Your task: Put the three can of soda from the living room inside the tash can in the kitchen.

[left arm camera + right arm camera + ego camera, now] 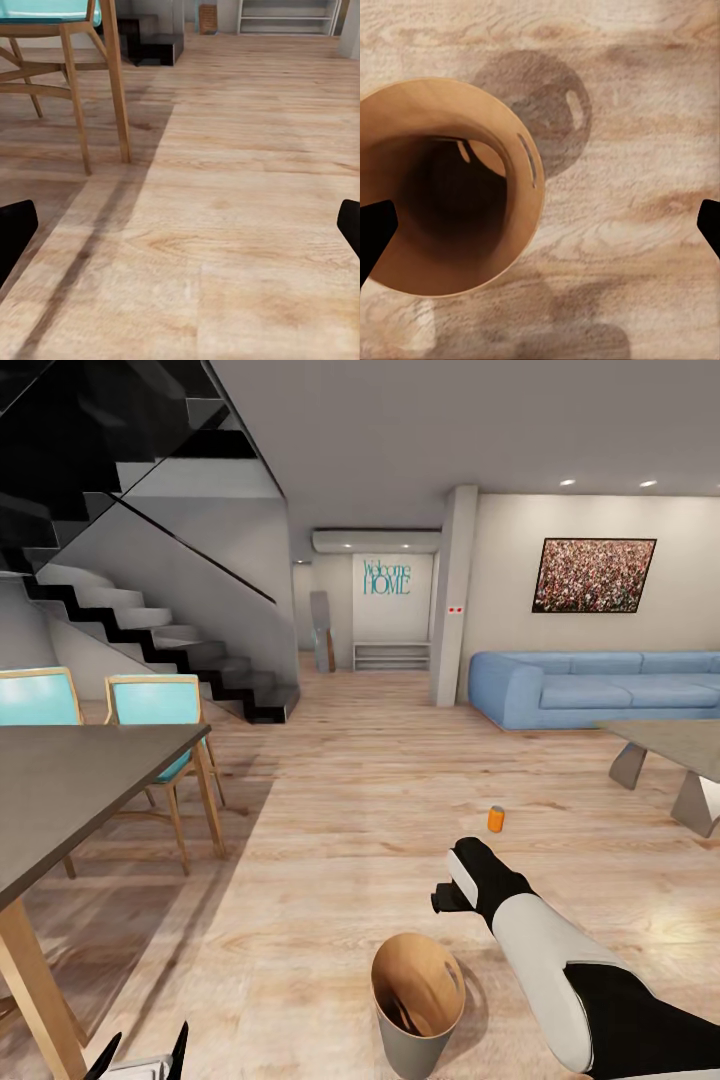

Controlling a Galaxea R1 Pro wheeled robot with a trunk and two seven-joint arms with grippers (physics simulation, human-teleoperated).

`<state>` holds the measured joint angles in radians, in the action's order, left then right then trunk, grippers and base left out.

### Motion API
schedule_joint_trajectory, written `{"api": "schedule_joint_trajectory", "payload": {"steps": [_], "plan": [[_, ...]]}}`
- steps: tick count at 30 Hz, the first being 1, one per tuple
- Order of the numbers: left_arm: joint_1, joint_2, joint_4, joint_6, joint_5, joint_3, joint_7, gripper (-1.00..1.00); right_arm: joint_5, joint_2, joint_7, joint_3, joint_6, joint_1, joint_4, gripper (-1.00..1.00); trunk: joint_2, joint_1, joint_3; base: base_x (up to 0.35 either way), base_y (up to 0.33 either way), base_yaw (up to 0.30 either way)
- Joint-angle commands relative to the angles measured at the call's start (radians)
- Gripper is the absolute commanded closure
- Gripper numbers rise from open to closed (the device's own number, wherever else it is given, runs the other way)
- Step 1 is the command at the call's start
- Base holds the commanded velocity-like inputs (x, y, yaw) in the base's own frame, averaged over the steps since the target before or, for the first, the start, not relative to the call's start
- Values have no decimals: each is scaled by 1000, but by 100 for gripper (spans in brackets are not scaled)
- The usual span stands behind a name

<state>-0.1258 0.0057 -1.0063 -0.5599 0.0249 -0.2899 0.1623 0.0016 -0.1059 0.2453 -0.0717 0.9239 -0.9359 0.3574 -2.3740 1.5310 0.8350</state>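
One orange can of soda [496, 818] stands upright on the wood floor, a short way beyond my right hand. The tash can [418, 1000] stands on the floor just in front of me, pale grey outside and coppery brown inside. My right gripper [445, 897] hangs above and just behind its rim, pointing down. In the right wrist view the right gripper [541, 229] is open and empty over the tash can [521, 225], whose bottom is too dark to make out. My left gripper [143, 1052] is low at the left, and in its wrist view the left gripper [182, 229] is open over bare floor.
A dark dining table [60, 790] with turquoise chairs [150, 705] stands at the left; a table leg [116, 82] is near the left gripper. A blue sofa [600, 690] and a low table [670, 745] are at the right. A black staircase [150, 630] rises at the back left.
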Motion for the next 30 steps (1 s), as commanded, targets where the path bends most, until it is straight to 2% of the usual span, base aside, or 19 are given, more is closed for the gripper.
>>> {"api": "schedule_joint_trajectory", "payload": {"steps": [1,15,30], "plan": [[0,0,0,0,0,0,0,-100,0,0,0,0,-1,0,0,-100,0,0,0,0,0,0],[0,0,0,0,-2,0,0,-100,0,0,0,0,-5,0,0,-100,0,0,0,0,0,0],[0,-1,0,1,-2,0,0,-100,0,-1,-1,1,-5,0,-1,-100,-105,57,47,0,0,0]]}}
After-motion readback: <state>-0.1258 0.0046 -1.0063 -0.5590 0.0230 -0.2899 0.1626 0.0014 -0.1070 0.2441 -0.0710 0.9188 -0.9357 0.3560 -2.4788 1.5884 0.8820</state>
